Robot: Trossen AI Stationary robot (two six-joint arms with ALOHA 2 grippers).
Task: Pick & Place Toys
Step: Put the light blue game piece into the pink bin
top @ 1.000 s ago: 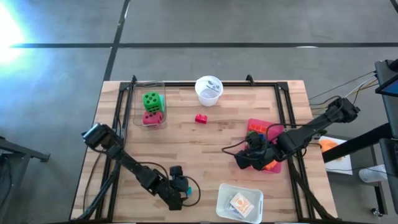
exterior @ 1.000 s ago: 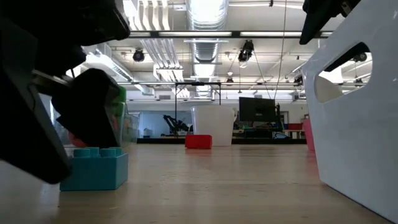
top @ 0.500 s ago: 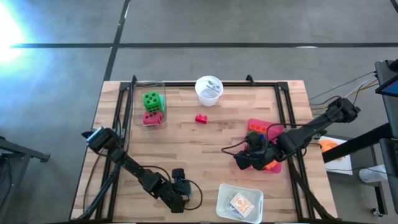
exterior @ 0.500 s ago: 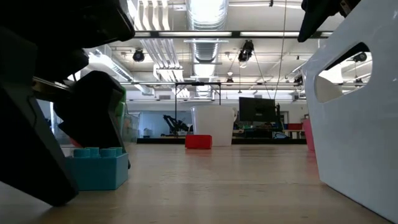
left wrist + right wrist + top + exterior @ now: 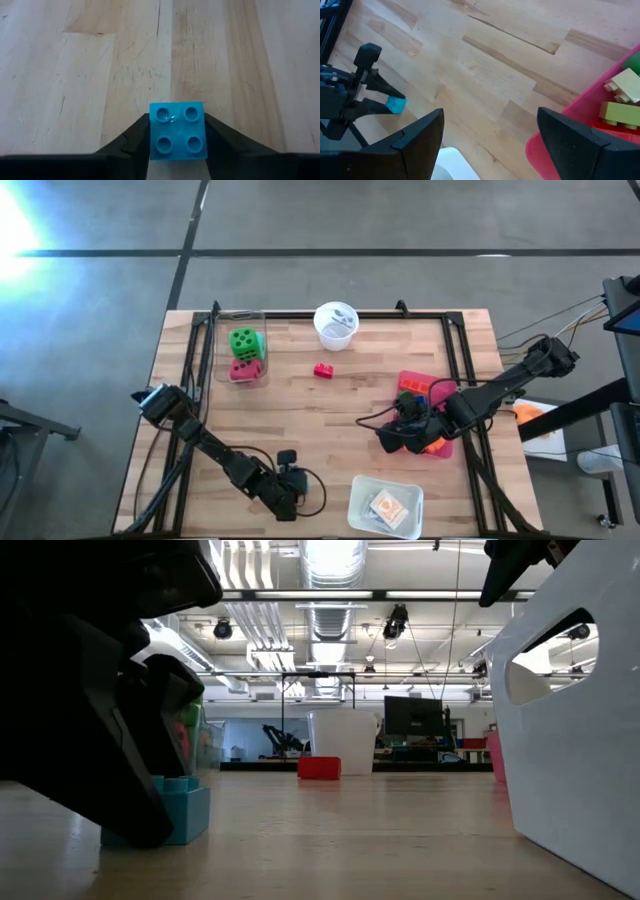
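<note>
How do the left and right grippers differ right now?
The left gripper has its fingers against both sides of a blue brick on the table's near edge; the right gripper holds nothing. The left's fingers sit narrow around the brick; the right's stand wide apart beside the pink tray. The left is low over the wooden table; the right is higher.

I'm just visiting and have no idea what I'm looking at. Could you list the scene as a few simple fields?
Surface: wooden table
Left end effector: fingers closed against a small blue plastic four-stud brick, near the table's front edge
Right end effector: open, empty, beside a pink plastic tray of bricks
Clear box: green die over red die
Loose: small red brick near white round cup
</note>
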